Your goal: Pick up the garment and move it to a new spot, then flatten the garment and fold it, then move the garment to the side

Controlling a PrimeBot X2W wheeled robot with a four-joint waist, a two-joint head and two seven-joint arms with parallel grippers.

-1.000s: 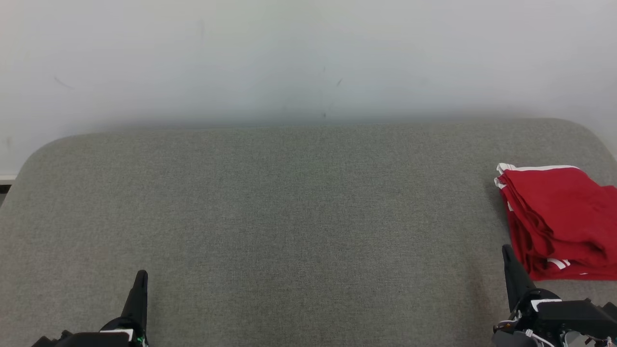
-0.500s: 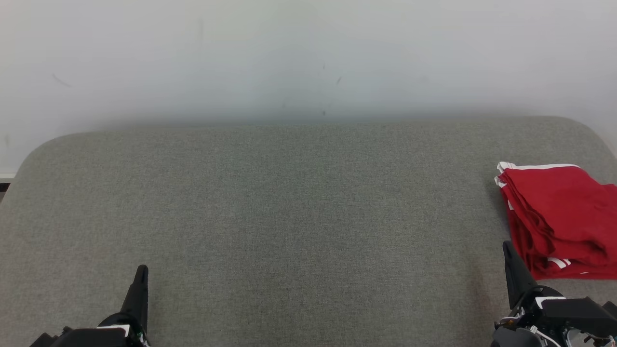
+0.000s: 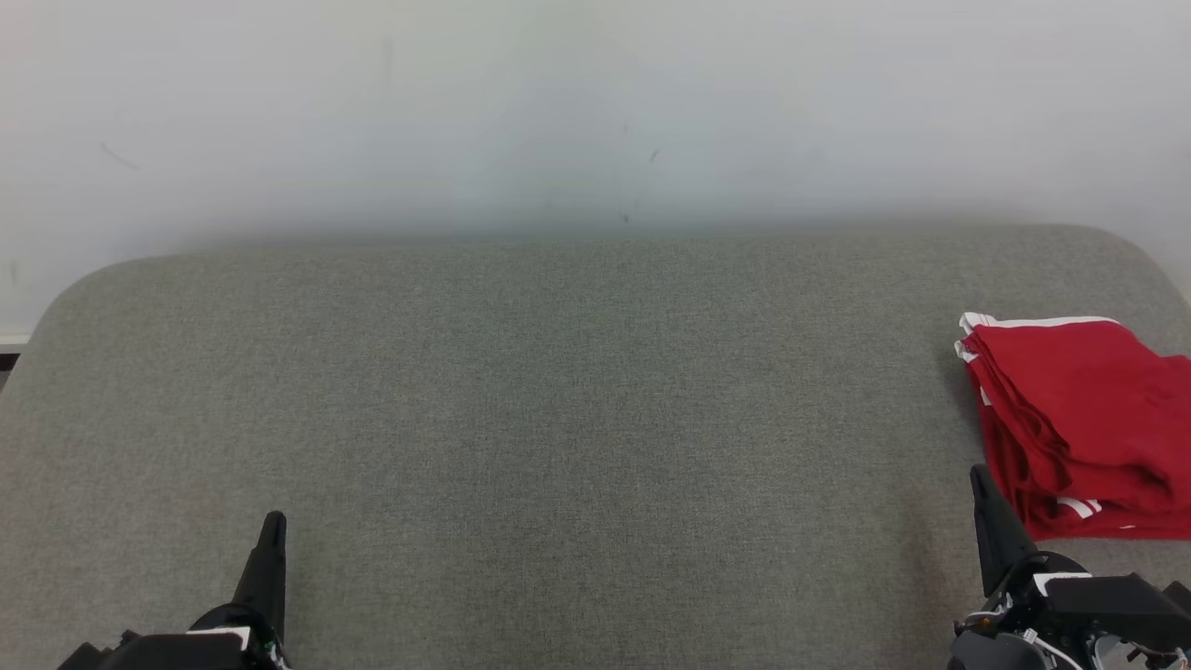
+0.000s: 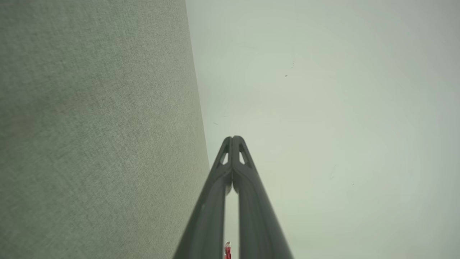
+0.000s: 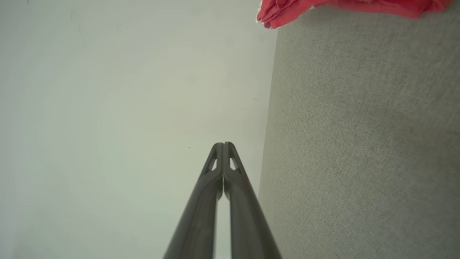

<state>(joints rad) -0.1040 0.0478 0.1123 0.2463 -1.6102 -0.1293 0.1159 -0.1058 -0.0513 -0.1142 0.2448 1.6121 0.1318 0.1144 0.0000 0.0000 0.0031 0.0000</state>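
Fig.: we are looking down on the grey fabric surface point(image 3: 595, 391), w/ a pale wall point(image 3: 595, 112) behind. The red garment point(image 3: 1079, 419), folded, white trim showing, is lying at the surface's right edge, approx. midway front to back. We are holding the left gripper point(image 3: 274, 519) at the near edge, left side, and the right gripper point(image 3: 977, 475) at the near edge, right side, just beside the garment's near-left corner. Both finger pairs are pressing together, gripping nothing.
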